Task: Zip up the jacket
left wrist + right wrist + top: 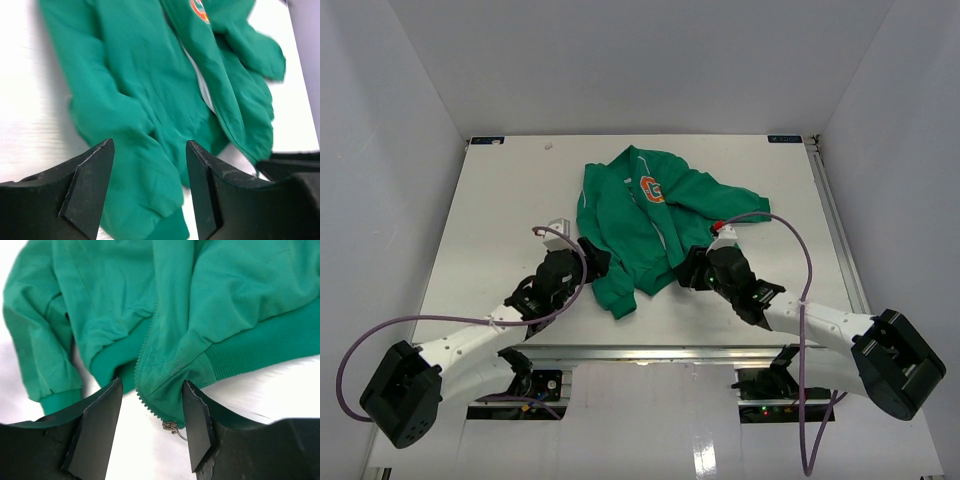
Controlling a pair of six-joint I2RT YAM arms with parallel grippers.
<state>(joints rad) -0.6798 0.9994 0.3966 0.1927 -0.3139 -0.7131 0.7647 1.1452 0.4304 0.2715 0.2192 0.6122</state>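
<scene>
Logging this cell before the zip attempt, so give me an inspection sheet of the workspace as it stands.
Surface: white table, flat.
Job's things: jacket lying rumpled mid-table, front open, zipper slider down at the hem.
Clutter: one tiny speck near the far edge, unidentifiable.
Grippers: left gripper open, a sleeve between its fingers; right gripper open astride the hem corner.
Cables: purple cables loop off both arms.
Surroundings: plain pale walls on three sides.

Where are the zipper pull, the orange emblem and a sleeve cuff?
zipper pull (170, 426), right wrist view, metal tab
orange emblem (653, 189), top external view, its middle
sleeve cuff (60, 400), right wrist view, ribbed end
</scene>
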